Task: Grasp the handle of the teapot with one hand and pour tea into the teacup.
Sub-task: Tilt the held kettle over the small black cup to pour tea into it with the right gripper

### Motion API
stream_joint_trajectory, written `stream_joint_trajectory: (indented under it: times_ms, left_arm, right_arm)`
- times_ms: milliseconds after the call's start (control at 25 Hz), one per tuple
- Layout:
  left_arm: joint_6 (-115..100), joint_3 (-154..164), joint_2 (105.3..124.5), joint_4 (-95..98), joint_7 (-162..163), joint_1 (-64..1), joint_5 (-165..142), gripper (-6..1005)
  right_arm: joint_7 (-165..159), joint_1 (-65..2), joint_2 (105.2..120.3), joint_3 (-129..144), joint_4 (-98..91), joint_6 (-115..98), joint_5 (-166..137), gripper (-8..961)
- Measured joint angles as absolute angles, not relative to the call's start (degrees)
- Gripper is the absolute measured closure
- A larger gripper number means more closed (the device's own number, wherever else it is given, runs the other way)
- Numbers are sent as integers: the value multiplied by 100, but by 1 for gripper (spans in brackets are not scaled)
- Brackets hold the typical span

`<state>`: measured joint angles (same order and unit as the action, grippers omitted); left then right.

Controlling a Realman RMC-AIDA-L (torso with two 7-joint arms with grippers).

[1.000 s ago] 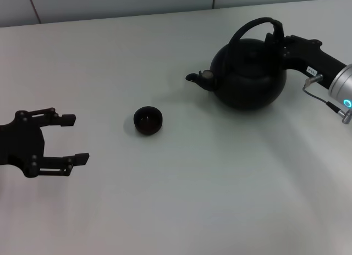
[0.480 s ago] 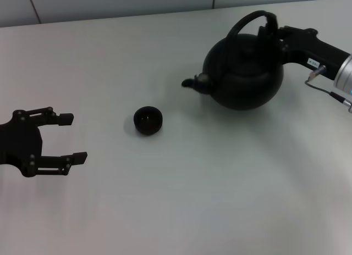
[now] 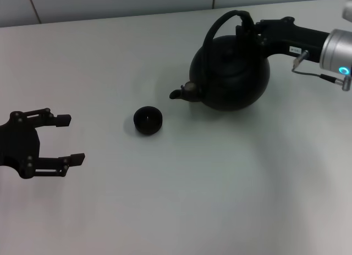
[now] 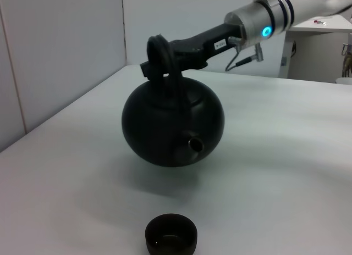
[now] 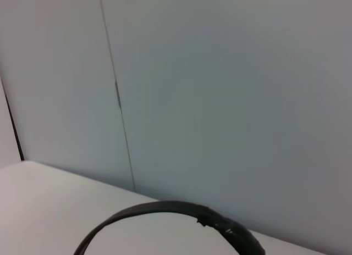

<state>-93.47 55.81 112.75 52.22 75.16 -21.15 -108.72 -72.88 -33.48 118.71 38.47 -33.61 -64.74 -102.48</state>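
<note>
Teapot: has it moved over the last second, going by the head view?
Yes. The teapot, held by the right gripper, has shifted left toward the teacup, which stayed put; its spout is now nearer the cup.

A: How many pots stood on the table [image 3: 165,211]?
B: One teapot [image 3: 234,73], with one handle [image 3: 217,24].
A: Cups?
B: One teacup [image 3: 148,120].
A: Grippers?
B: Two: left gripper [image 3: 69,139], right gripper [image 3: 247,31].
</note>
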Motion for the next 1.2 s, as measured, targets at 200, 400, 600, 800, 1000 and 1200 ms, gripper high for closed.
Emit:
stream_joint_trajectory:
  times_ms: [200, 400, 600, 800, 1000, 1200]
  left_arm:
    - [-9358, 5581, 11275, 5222, 7515, -2071, -10875, 138]
    - [-9362, 5581, 11280, 5229, 7515, -2041, -10878, 138]
    - [-9351, 5581, 11300, 5230, 7514, -2025, -10881, 138]
    - [-9346, 5581, 11301, 5230, 7514, -2020, -10881, 138]
    - [-9343, 5527, 11302, 5230, 7515, -2023, -10881, 138]
    - [-9328, 5518, 11308, 5224, 7572, -2040, -10881, 138]
  right_arm:
    - [-7300, -3426, 11887, 4223, -3552, -6326, -10300, 829]
    - [-7304, -3422, 11919, 4603, -3822, -6199, -10302, 829]
    - [-7280, -3429, 11926, 4669, -3932, -6096, -10301, 829]
    - [-7279, -3455, 11927, 4713, -4015, -5928, -10303, 828]
    - [-7279, -3470, 11927, 4870, -4185, -5841, -10305, 828]
    - [-7294, -3478, 11941, 5370, -4381, -5493, -10287, 828]
